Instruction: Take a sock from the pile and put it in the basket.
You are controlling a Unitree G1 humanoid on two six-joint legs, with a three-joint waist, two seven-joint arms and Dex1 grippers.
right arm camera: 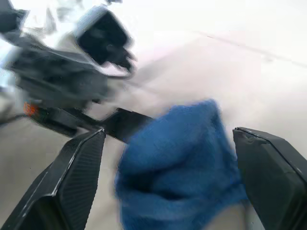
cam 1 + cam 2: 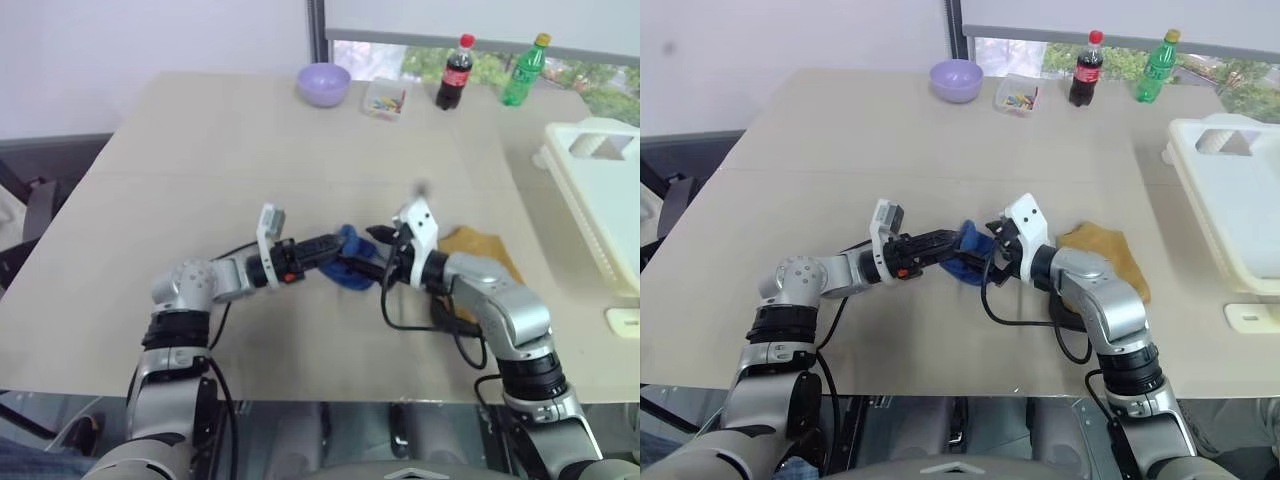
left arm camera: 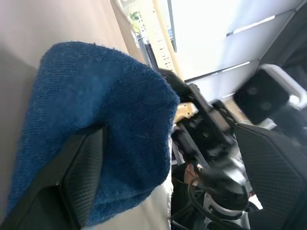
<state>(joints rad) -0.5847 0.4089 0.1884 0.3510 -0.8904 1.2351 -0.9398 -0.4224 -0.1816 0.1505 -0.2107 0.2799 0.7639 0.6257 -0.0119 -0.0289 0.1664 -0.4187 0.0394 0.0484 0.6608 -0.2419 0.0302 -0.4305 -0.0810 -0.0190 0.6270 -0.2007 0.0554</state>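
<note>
Facing each other near the front of the beige table, the two grippers meet at a bright blue sock, which I'll use as my landmark. The left gripper reaches level toward it from the robot's left; in the left wrist view the sock is draped over one black finger, so that gripper's fingers look spread, with the cloth hanging on one of them rather than pinched. The right gripper comes at the sock from the other side, and in the right wrist view its two fingers stand wide apart with the blue sock sitting between them, untouched on either side as far as I can see: released, not clamped.

Just beyond the sock on the robot's right, partly behind the right forearm, lies a mustard yellow sock, flat on the table; that and a dark sock beside it, under the forearm, are what shows of the pile.

Well away from the blue sock, at the right edge of the table, stands the cream-white basket, its slotted side toward us. Far behind the sock, along the back edge, sit a lilac bowl, a small clear box of coloured bits, a cola bottle and a green bottle.
</note>
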